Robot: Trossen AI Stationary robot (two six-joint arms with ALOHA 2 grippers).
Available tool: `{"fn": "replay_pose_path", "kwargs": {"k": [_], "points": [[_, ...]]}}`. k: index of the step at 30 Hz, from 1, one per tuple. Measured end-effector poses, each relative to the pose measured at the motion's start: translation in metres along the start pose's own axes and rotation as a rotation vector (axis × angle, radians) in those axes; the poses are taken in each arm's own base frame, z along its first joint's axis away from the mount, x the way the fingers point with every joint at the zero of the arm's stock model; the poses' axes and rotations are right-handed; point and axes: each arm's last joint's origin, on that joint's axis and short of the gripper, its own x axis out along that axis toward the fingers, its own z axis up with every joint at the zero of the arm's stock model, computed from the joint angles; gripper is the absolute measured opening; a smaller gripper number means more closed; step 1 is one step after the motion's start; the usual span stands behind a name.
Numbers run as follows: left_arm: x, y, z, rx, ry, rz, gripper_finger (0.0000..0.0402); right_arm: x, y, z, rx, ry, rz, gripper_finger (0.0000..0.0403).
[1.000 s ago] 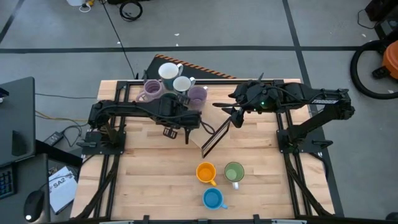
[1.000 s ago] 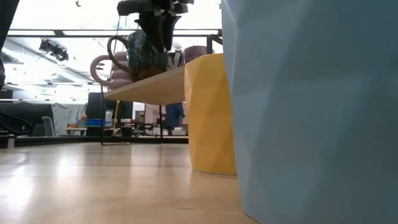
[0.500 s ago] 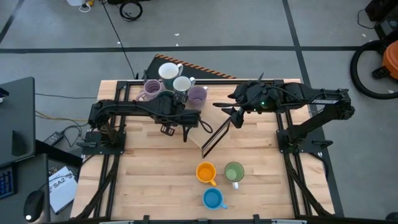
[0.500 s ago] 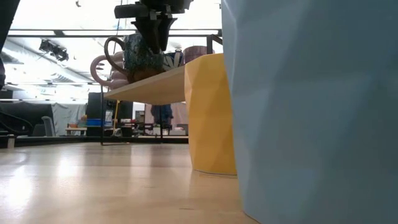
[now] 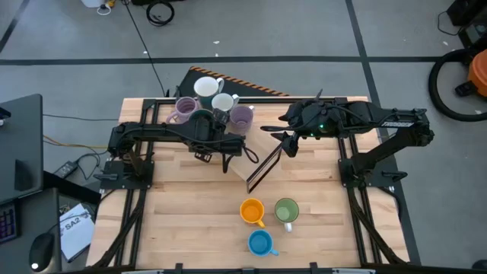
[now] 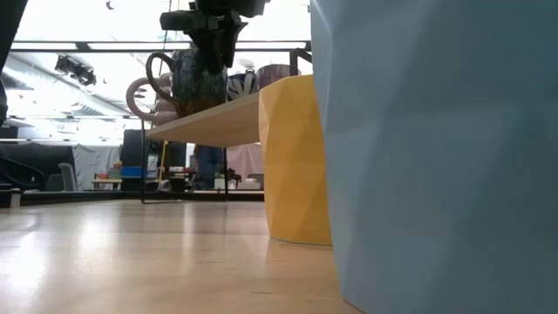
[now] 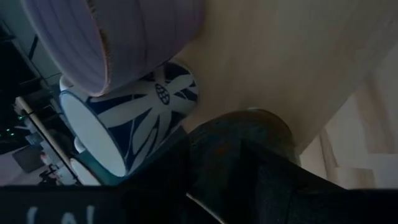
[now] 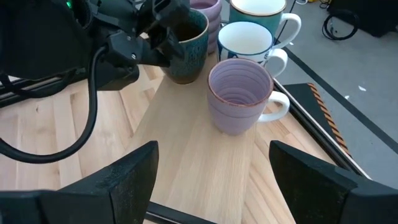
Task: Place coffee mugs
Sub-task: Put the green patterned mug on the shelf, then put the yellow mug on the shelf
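Note:
A raised wooden shelf [image 8: 186, 143] at the table's far side carries several coffee mugs. Among them, standing on their bases, are a lilac one [image 8: 239, 93] and a white one with a blue pattern [image 8: 252, 40]. My left gripper [image 8: 174, 28] is shut on the dark mug [image 8: 186, 53], which stands at the shelf's left part [image 5: 202, 118]. My right gripper [image 8: 214, 186] hangs open above the shelf's near right edge, touching nothing. Orange [image 5: 252, 211], green [image 5: 287, 210] and blue [image 5: 260, 243] mugs stand on the table near its front edge. My left gripper holds the dark mug by its wall at the rim [image 8: 176, 38], one finger inside the mug and one outside. The fingers come slanting down from the table's left. The mug is upright, and its base seems to rest on the shelf board.
A second lilac mug [image 5: 184, 110] and a white mug [image 5: 205, 87] crowd the shelf's far left, close around the dark mug. The shelf's dark metal frame [image 5: 262, 164] juts toward the table's middle. Bare tabletop [image 5: 183, 205] lies left of the three front mugs.
My left gripper has turned at the wrist while moving a short way. The dark mug, tilted a second ago, now stands upright on the shelf, shifted slightly toward the lilac mug at the shelf's left.

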Motion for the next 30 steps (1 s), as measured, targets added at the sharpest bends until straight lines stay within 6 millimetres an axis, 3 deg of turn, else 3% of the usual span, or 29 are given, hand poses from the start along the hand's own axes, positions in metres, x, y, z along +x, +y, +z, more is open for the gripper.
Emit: {"fn": "replay_pose_path", "kwargs": {"k": [8,13,17,22,26,30], "points": [[-0.009,-0.008,0.005,0.003,-0.023,0.034,0.015,0.0,0.0,-0.002,-0.005,0.024,0.028,0.0311],[-0.027,-0.017,0.01,-0.121,-0.093,0.079,0.015,0.0,0.0,-0.004,-0.016,0.048,0.023,0.0311],[-0.052,-0.024,0.014,-0.336,-0.26,-0.086,0.015,0.009,-0.002,-0.004,-0.057,0.071,-0.007,0.0311],[-0.076,-0.035,0.016,-0.507,-0.422,-0.315,0.015,0.035,-0.003,-0.005,-0.092,0.142,0.001,0.0311],[-0.1,-0.047,0.015,-0.648,-0.504,-0.359,0.0142,0.053,0.0,-0.008,-0.169,0.199,0.022,0.0311],[-0.119,-0.075,0.021,-0.689,-0.563,-0.349,0.0129,0.056,-0.002,-0.008,-0.187,0.225,0.078,0.0311]]}}
